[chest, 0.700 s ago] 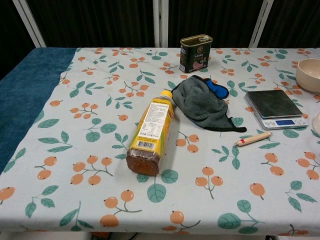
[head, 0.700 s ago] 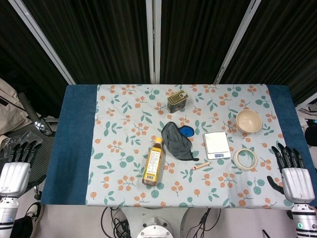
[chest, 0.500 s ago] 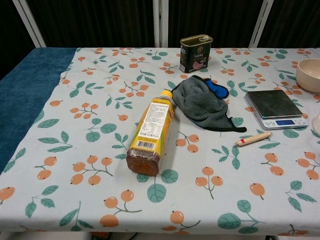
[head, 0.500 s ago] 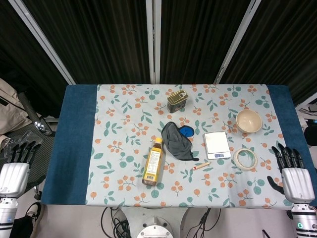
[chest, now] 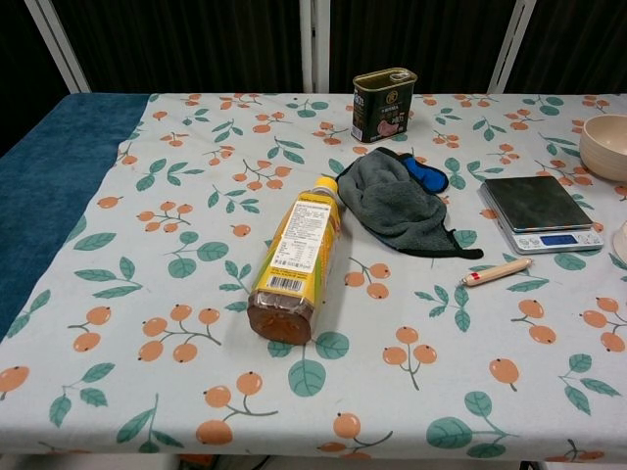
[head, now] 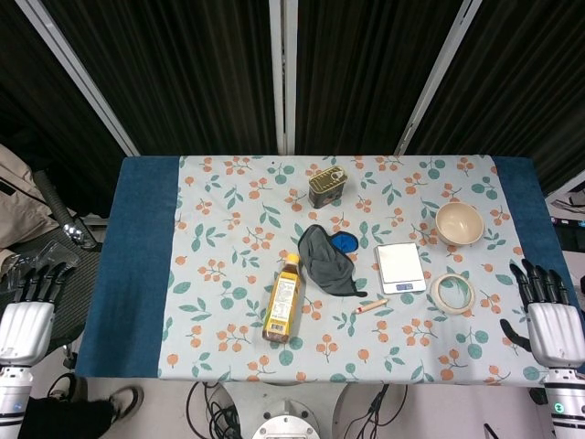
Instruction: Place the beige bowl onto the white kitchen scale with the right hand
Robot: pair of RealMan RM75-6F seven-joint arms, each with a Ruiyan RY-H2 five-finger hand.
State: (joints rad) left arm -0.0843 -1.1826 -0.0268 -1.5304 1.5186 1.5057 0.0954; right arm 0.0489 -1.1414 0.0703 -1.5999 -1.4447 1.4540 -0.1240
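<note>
The beige bowl (head: 459, 223) stands upright at the table's far right, cut by the right edge in the chest view (chest: 605, 147). Just left of it and nearer lies the white kitchen scale (head: 401, 267) with a dark platform and a lit blue display (chest: 542, 211). My right hand (head: 554, 320) hovers open at the table's near right corner, fingers spread, well short of the bowl. My left hand (head: 26, 315) hangs open off the table's left side. Neither hand shows in the chest view.
A roll of tape (head: 452, 293) lies between the right hand and the scale. A small pink-tipped stick (head: 371, 305), a grey cloth (head: 326, 260) over a blue item, a lying juice bottle (head: 284, 300) and a green tin (head: 326, 186) fill the middle.
My right hand has shifted slightly right and away from the table's near edge. A person's shoe has appeared on the floor at bottom left. The table's objects have not moved.
</note>
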